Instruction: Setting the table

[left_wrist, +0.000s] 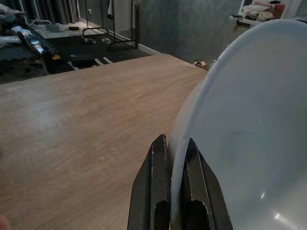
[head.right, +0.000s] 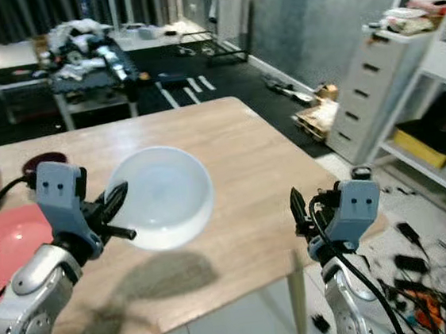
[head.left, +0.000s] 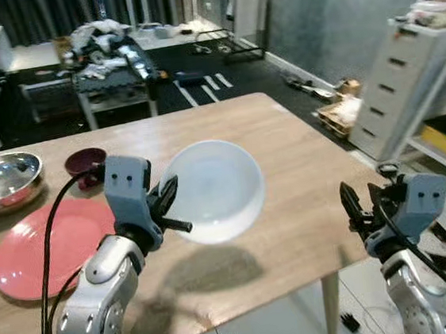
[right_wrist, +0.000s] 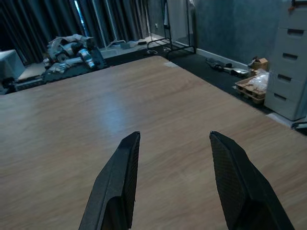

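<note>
A white bowl point(head.left: 213, 189) hangs above the wooden table point(head.left: 292, 144), casting a shadow below it. My left gripper point(head.left: 169, 207) is shut on its rim; in the left wrist view the two black fingers point(left_wrist: 153, 191) pinch the thin white edge point(left_wrist: 240, 124). My right gripper point(head.left: 360, 207) stands open off the table's right corner, its fingers point(right_wrist: 115, 184) spread over bare wood. A pink plate point(head.left: 52, 245) lies at the left, with a steel bowl point(head.left: 3, 180) and a small dark red bowl point(head.left: 85, 161) behind it.
The table's near edge and right corner leg point(head.left: 330, 307) border white floor tiles. A grey drawer unit point(head.left: 402, 88) stands to the right. A cluttered low bench point(head.left: 113, 71) and dark rug lie beyond the table.
</note>
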Controlling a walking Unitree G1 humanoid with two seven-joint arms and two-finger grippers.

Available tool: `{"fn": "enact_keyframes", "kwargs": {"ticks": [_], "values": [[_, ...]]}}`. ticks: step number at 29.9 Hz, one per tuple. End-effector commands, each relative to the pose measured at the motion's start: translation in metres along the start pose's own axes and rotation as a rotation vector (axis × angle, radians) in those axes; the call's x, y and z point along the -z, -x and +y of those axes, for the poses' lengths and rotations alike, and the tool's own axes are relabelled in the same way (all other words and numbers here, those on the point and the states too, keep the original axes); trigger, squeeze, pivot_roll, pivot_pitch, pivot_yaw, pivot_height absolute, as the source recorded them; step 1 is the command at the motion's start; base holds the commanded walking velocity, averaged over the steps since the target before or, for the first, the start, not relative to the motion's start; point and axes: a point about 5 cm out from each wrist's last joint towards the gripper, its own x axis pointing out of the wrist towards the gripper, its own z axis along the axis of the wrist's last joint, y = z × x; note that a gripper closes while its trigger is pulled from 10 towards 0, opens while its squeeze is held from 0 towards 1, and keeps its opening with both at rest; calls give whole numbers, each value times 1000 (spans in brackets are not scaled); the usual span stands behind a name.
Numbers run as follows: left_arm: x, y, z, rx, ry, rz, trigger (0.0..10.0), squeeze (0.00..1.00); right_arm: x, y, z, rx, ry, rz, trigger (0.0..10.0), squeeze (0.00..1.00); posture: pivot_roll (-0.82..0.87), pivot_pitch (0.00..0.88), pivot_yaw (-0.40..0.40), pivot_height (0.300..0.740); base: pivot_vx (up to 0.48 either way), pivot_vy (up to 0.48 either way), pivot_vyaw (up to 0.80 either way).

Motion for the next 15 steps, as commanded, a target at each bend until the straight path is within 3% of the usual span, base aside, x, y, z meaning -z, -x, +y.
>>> {"fn": "enact_keyframes", "kwargs": {"ticks": [1,11,15], "values": [[1,0,1,-3,7,3,10000,0,1,1,1,-6,-3,7,10000,0,95,80,55,740,0,0,0],[2,0,0,-4,11,3,10000,0,2,1,1,-8,-1,10,10000,0,94,80,56,740,0,0,0],[2,0,1,-5,10,3,10000,0,2,1,1,-7,0,10,10000,0,94,79,57,740,-248,0,0]]}}
